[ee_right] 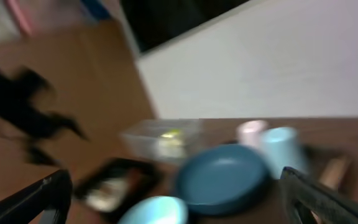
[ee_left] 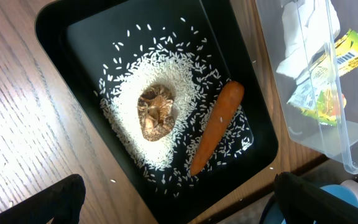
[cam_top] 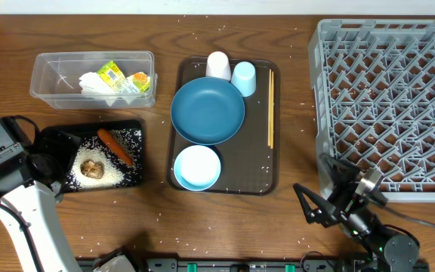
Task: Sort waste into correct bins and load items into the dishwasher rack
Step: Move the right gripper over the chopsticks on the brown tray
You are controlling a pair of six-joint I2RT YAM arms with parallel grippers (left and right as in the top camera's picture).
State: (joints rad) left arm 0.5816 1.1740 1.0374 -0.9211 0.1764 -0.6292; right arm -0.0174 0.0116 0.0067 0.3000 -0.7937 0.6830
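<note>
Left wrist view: left gripper (ee_left: 185, 208), jaws spread wide with nothing between them; only the two dark fingers show, at the lower corners. The gripper hangs over one end of a shallow black tray (ee_left: 82, 37). On the tray lie a heap of white rice (ee_left: 182, 102), a small brown lump (ee_left: 156, 112) in the middle of the heap, and a carrot (ee_left: 216, 127) just beside the lump among scattered grains. Beside the tray stands a clear tub (ee_left: 353, 146) holding a crumpled tissue (ee_left: 300, 34) and a yellow-green wrapper (ee_left: 331, 81).

Right wrist view (blurred): right gripper (ee_right: 179, 205), jaws likewise wide apart and empty, facing the dishes and well apart from them.

Overhead view: the right gripper sits at the near edge of the table (cam_top: 157, 219), close to the near corner of the large grey rack (cam_top: 391, 98). Between the two bins and the rack lies a brown serving tray (cam_top: 255, 162). It carries a big dark-blue dish (cam_top: 208, 110), a small light-blue bowl (cam_top: 197, 167) just beside it on the near side, a white cup (cam_top: 218, 66) and a pale-blue cup (cam_top: 244, 78) side by side at the dish's far rim, and chopsticks (cam_top: 270, 106) lying lengthwise along the side toward the rack. Loose grains dot the table.
</note>
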